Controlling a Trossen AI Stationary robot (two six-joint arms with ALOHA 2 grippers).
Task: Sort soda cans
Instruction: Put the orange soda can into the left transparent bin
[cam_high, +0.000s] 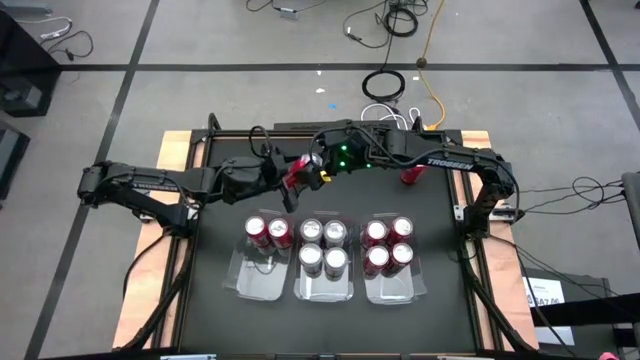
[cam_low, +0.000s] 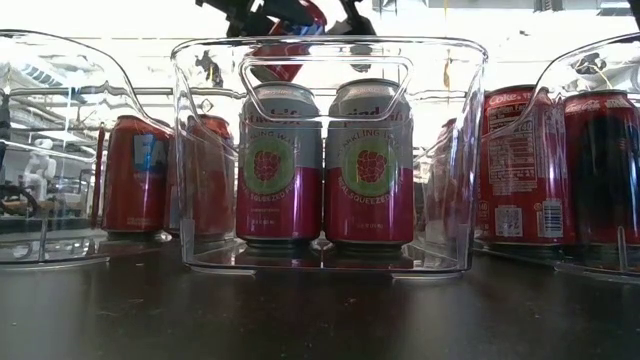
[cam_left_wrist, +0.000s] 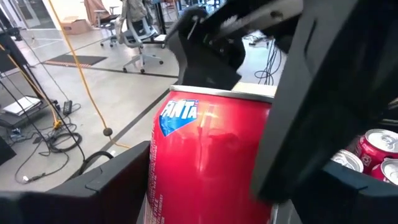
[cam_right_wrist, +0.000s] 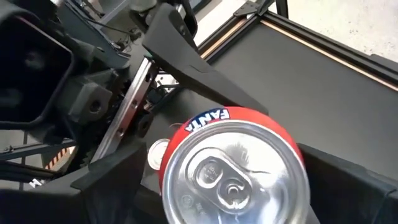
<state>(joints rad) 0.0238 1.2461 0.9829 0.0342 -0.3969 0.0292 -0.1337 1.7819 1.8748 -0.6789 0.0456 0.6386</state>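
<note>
Above the tabletop's middle near the far edge, only your left tool clamps one red Fanta can (cam_high: 297, 172), so keep your left tool (cam_left_wrist: 205, 180) closed while the open right tool (cam_right_wrist: 205, 186) backs away.

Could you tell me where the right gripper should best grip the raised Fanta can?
By the curved sidewall just below the lid, coming in end-on from the lid side. The Fanta can points its lid at the right gripper, and the left gripper occupies the body farther down.
</note>
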